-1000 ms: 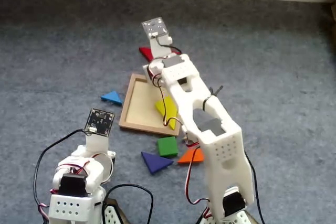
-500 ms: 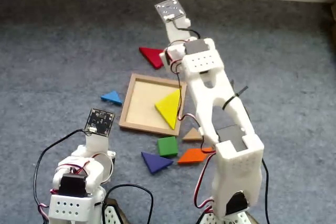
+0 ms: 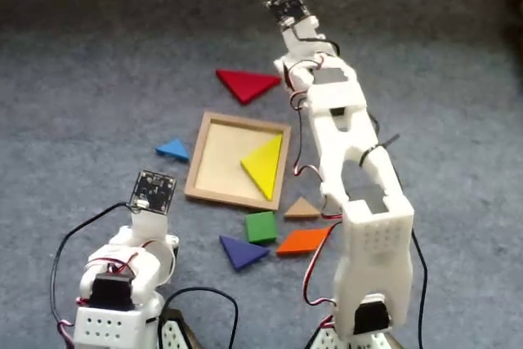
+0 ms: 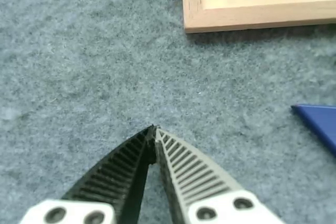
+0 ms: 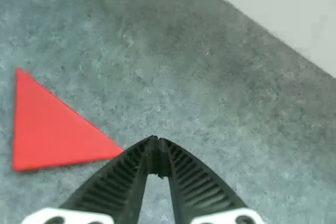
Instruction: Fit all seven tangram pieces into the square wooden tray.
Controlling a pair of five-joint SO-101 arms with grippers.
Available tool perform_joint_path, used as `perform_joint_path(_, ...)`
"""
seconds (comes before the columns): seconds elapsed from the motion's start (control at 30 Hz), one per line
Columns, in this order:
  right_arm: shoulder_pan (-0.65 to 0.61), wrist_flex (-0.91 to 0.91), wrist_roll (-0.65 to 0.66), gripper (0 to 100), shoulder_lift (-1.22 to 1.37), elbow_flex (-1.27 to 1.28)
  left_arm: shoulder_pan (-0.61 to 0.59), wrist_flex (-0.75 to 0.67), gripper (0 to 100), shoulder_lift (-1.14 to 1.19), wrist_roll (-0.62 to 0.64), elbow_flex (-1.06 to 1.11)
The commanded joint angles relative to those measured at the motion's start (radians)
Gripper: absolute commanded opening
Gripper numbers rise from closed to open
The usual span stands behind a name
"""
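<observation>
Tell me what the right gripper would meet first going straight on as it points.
Likely bare carpet: the shut right gripper aims beside the red triangle, not at it. Depth is hard to judge.

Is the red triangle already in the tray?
No, the red triangle lies on the carpet outside the tray, which holds the yellow triangle.

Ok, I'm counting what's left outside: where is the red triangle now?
In the high view the red triangle lies on the carpet just beyond the far edge of the wooden tray.
</observation>
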Motion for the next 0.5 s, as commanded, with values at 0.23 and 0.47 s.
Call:
perform_joint_path(0.23,0.039,-0.018,0.008,0.5,-0.159,0.053,-0.010,0.005,0,-0.047,-0.005,0.019)
perform_joint_path(0.47,0.068,-0.094,-0.066,0.5,-0.105,0.050,-0.010,0.005,0,-0.047,-0.005,0.019)
